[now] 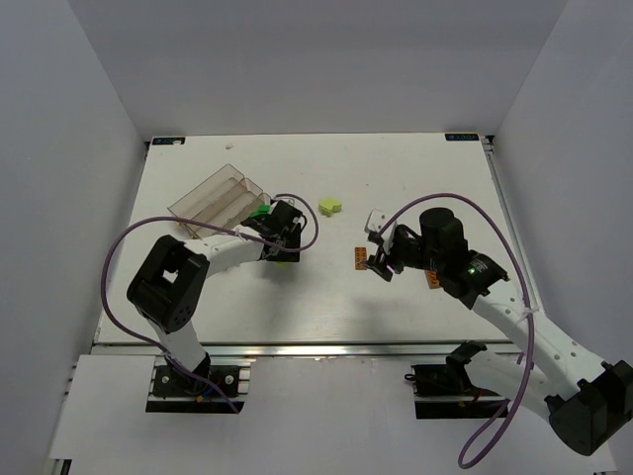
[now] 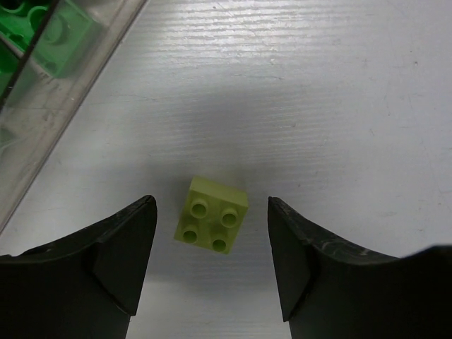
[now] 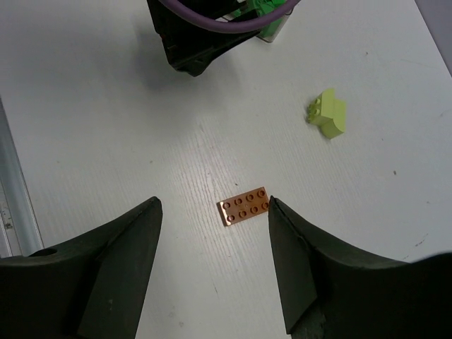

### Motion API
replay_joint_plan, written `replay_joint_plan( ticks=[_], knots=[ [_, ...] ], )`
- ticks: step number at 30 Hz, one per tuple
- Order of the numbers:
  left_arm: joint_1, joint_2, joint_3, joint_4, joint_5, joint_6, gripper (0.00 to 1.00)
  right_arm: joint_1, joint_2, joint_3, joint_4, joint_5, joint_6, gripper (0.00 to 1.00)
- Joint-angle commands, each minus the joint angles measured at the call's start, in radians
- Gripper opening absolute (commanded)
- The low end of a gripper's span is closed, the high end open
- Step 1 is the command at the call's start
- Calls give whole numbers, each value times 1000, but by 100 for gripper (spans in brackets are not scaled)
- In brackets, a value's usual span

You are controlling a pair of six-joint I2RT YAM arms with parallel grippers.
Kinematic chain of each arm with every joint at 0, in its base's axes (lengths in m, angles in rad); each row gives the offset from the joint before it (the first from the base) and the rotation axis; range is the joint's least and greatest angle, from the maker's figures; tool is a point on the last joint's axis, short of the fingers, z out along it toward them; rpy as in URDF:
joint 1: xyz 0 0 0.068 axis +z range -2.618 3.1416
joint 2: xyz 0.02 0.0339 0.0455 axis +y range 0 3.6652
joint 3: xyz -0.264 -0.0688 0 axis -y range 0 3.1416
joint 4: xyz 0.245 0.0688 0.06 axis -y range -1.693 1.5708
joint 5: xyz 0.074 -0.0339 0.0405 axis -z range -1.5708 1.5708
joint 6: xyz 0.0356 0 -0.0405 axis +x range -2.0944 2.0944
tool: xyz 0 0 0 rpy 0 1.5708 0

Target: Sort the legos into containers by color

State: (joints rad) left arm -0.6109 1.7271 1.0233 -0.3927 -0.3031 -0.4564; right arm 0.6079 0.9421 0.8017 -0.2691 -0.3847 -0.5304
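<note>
The clear ridged tray [image 1: 213, 198] lies at the back left, with green bricks [image 1: 259, 210] at its near end; its wall [image 2: 70, 92] and the green bricks [image 2: 60, 42] also show in the left wrist view. My left gripper [image 1: 282, 249] is open right beside the tray. A lime 2x2 brick [image 2: 212, 214] lies on the table between its fingers [image 2: 210, 203], untouched. My right gripper [image 1: 376, 263] is open over a flat orange plate [image 3: 244, 205], which shows between the fingertips. Another lime brick [image 1: 330, 206] lies mid-table and also shows in the right wrist view [image 3: 328, 113].
A second orange piece [image 1: 432, 280] lies under the right arm. A small white part [image 1: 375, 220] sits on the right gripper. The left arm's purple cable loops near the tray. The left gripper [image 3: 205, 35] is in the right wrist view's top.
</note>
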Motion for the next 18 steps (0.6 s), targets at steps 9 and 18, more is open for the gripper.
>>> replay_joint_plan(
  ticks=[9,18],
  knots=[
    [-6,-3,20,0,65,41,65,10,-34,14,-1,-43,9,68],
    [-4,-1,20,-6,70,27,53,10,-39,8,5,-37,9,68]
  ],
)
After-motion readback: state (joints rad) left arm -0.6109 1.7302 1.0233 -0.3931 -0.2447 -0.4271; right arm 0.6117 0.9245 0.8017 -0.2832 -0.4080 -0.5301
